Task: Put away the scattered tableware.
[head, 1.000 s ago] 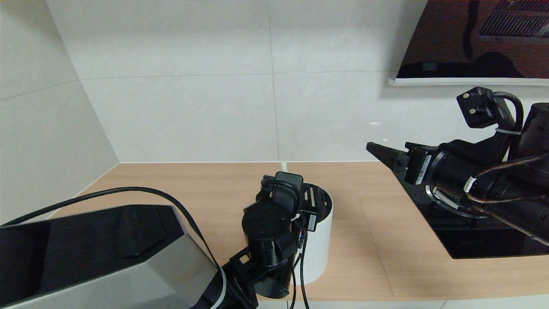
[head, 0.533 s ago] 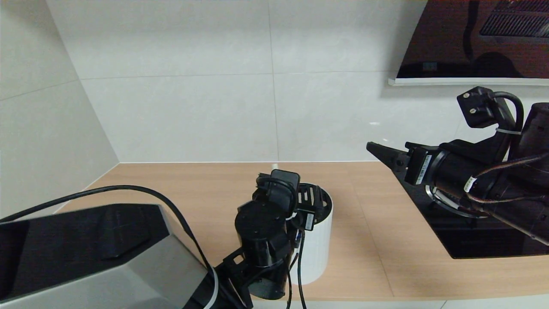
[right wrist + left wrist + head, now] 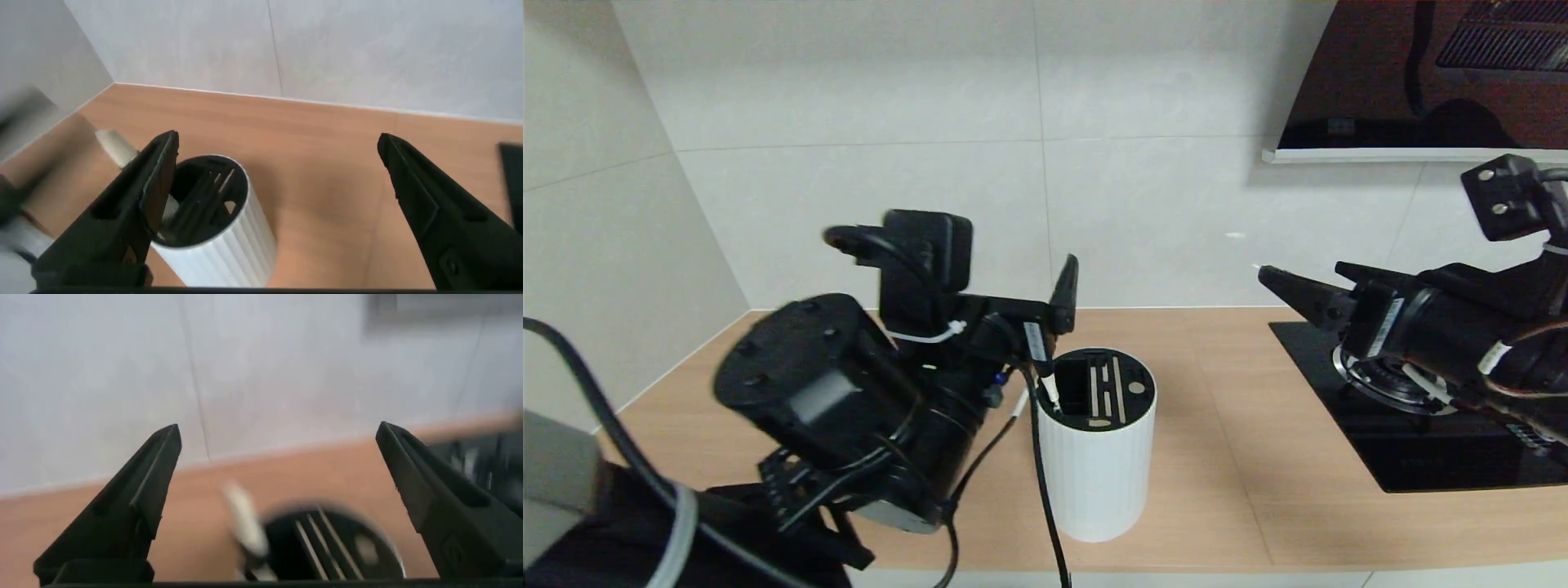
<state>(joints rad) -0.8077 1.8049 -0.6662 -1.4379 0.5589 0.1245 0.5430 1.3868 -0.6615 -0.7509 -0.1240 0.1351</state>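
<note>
At the left, the left gripper (image 3: pixel 278 433) hangs raised over the wooden counter (image 3: pixel 1225 490), just left of and above the white ribbed holder (image 3: pixel 1098 457); its fingers are spread wide with nothing between them. The holder stands upright near the counter's front edge, its dark top cut into a wide opening and several narrow slots. A pale utensil handle (image 3: pixel 118 147) sticks out of the wide opening on the holder's left side, leaning toward the left arm; what kind of utensil it is cannot be made out. Farther right, the right gripper (image 3: pixel 276 143) is held in the air, well apart from the holder, above the near corner of the black cooktop (image 3: pixel 1421 457), its fingers likewise wide apart and empty
</note>
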